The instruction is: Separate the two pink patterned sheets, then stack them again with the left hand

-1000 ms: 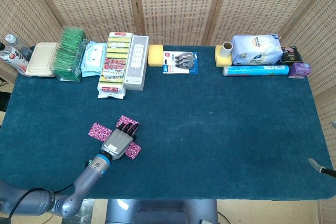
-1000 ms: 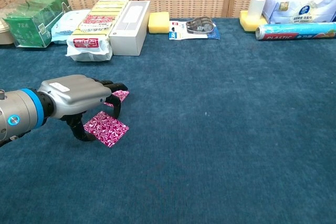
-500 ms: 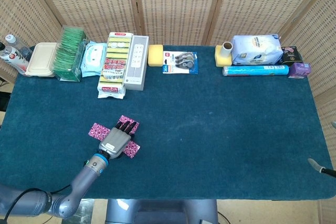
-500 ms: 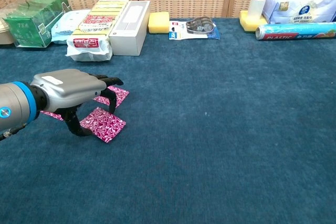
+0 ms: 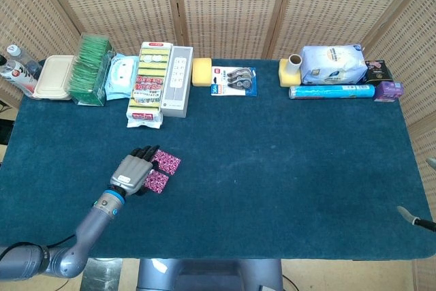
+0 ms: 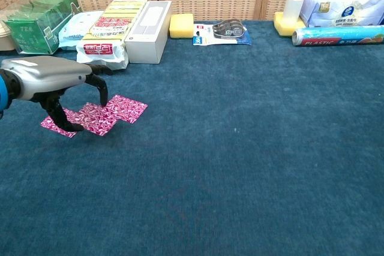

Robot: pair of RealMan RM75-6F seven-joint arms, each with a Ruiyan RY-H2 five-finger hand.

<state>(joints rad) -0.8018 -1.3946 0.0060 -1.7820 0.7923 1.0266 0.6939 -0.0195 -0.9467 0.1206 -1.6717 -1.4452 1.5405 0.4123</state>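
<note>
Pink patterned sheets [image 5: 161, 171] lie overlapped on the table [image 5: 286, 168] in your head view, front-left, with your left robot hand [image 5: 132, 174] over their left part. In your chest view the left robot hand [image 6: 51, 82] arches over the sheets [image 6: 99, 115], fingertips [image 6: 103, 97] pinching the middle one.

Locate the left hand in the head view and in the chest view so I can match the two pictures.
Head view: the left hand is lower left, over the pink patterned sheets.
Chest view: the left hand is at the left edge, fingers reaching down to the sheets.
Shared landmark: the white box at the table's back.
</note>
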